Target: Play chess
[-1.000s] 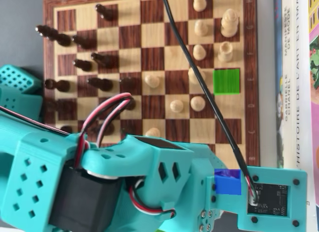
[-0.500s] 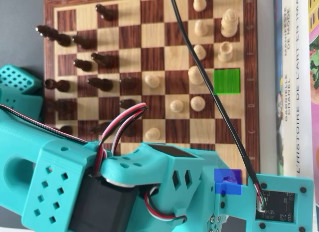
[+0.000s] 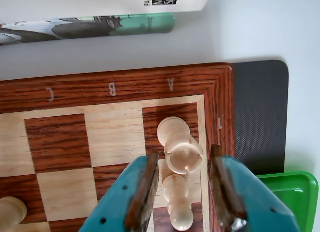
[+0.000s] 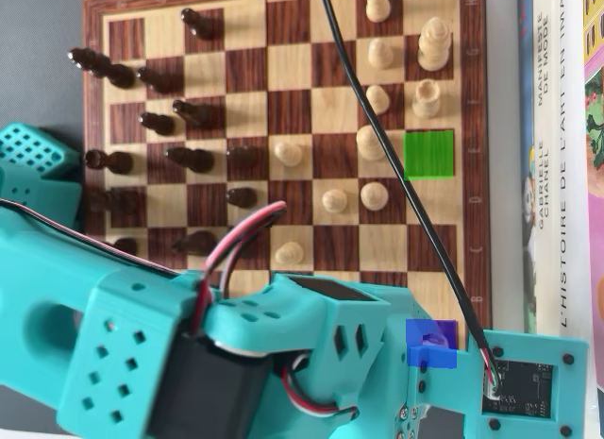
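Observation:
In the wrist view my gripper (image 3: pixel 182 154) is open, its teal fingers (image 3: pixel 142 192) with brown pads standing either side of a white rook (image 3: pixel 175 134) on the board's corner square by the letter A. There is a gap to each pad. A white pawn (image 3: pixel 178 204) stands just behind the rook, also between the fingers. In the overhead view my teal arm (image 4: pixel 311 354) covers the chessboard's (image 4: pixel 283 5) lower edge and hides the gripper. A blue patch (image 4: pixel 431 345) marks the lower right corner and a green patch (image 4: pixel 429 154) four squares further up. Dark pieces (image 4: pixel 189 159) stand left, white pieces (image 4: pixel 375 195) right.
Books (image 4: pixel 557 175) lie along the board's right side in the overhead view. The wrist view shows a book (image 3: pixel 90 25) beyond the board's edge, a dark mat (image 3: pixel 260 112) beside the corner and a green tray (image 3: pixel 292 192) at lower right. Another white piece (image 3: pixel 10 212) stands at lower left.
The arm has shifted a little to the right and toward the board's lower edge in the overhead view, its cables swinging along. No chess piece has moved.

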{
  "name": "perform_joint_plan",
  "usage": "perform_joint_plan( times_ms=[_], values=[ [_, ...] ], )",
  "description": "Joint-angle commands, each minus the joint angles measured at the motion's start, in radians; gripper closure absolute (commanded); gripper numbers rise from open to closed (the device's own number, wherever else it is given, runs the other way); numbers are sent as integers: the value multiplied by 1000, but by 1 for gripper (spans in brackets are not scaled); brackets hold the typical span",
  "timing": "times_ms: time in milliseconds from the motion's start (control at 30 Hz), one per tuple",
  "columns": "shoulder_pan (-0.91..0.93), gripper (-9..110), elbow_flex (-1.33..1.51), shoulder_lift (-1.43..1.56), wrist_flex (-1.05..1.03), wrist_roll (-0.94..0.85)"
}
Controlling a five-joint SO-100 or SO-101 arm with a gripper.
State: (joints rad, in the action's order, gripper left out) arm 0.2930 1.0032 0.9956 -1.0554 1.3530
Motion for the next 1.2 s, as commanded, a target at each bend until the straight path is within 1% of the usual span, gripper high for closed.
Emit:
perform_joint_plan(
  times_ms=[0,400,1167],
  values=[
    [3,86,-72,2,-2,-5],
    [3,86,-100,-55,6,-5],
    [14,86,-138,-60,-2,-5]
  ],
)
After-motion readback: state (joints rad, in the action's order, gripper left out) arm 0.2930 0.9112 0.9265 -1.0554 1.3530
